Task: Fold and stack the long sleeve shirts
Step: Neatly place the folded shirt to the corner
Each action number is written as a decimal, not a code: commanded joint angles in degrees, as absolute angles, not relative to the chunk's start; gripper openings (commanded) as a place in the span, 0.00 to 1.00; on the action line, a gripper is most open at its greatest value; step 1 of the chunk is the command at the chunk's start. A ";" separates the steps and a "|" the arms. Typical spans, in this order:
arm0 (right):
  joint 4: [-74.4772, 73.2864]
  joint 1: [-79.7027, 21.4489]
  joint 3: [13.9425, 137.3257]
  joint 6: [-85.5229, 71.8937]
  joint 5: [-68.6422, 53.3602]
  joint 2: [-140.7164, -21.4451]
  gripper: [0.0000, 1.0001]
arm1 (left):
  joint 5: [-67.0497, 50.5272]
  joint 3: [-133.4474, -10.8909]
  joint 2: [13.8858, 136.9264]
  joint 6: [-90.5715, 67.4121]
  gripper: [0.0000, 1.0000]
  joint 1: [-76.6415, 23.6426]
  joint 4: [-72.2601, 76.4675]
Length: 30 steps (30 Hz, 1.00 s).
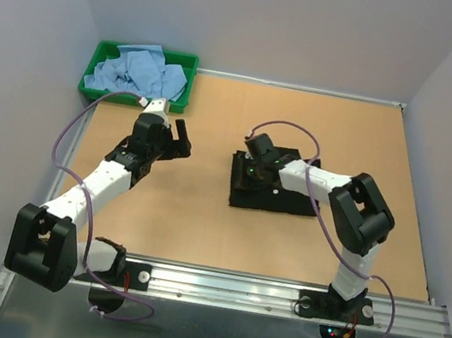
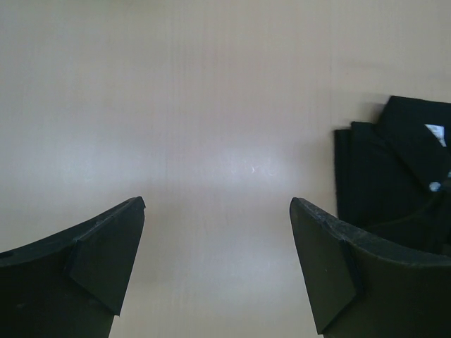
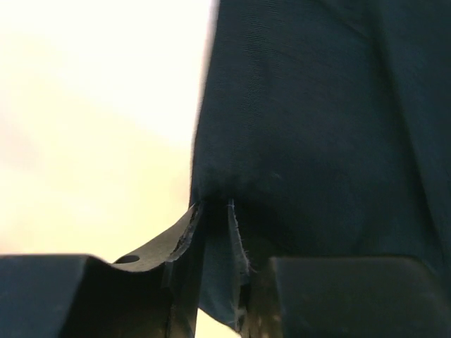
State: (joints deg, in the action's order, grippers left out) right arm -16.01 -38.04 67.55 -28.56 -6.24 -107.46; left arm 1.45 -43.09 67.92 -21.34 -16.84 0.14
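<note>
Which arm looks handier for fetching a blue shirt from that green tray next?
Left, I'd say. The left gripper is open, empty and near the green tray of light blue shirts. The right gripper is clamped on an edge of the black shirt, farther from the tray.

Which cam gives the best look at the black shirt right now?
Top external: nearly all of the folded black shirt is in frame, partly covered by the right arm. Left wrist catches only one end, with the right gripper over it, at the frame edge. Right wrist is too close: just cloth pinched in the right gripper.
</note>
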 commanded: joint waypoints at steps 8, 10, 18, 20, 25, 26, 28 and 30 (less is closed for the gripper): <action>-14.76 -42.90 78.14 -29.80 -2.82 -104.80 0.52 | -2.20 -44.30 71.01 -29.96 0.94 -21.00 1.58; -14.94 -39.66 74.65 -29.53 -2.81 -101.62 0.52 | -2.02 -44.56 72.68 -30.84 0.94 -22.49 1.58; -14.77 -24.98 58.29 -29.18 -6.32 -84.75 0.52 | 0.97 -47.81 82.86 -36.20 0.93 -29.96 1.32; -14.77 -20.49 54.06 -29.71 -9.04 -82.80 0.52 | 1.32 -48.86 84.98 -37.09 0.91 -31.02 1.49; -14.50 -16.17 49.05 -29.44 -12.21 -79.02 0.52 | 3.25 -50.36 90.70 -39.11 0.79 -33.22 1.58; -14.41 -15.91 48.35 -29.53 -12.22 -78.67 0.52 | 3.34 -50.36 91.40 -39.29 0.77 -33.31 1.58; -13.98 -15.56 46.33 -30.49 -12.83 -78.31 0.52 | 3.51 -50.19 93.07 -39.81 0.68 -33.57 1.58; -13.36 -15.56 43.87 -31.11 -12.66 -77.87 0.51 | 4.04 -49.66 94.13 -40.43 0.53 -33.66 1.58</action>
State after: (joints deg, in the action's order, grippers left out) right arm -15.51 -15.81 47.20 -30.09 -10.68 -80.66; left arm 2.07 -48.34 93.19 -38.46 -33.36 1.02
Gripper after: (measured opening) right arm 0.521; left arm 0.634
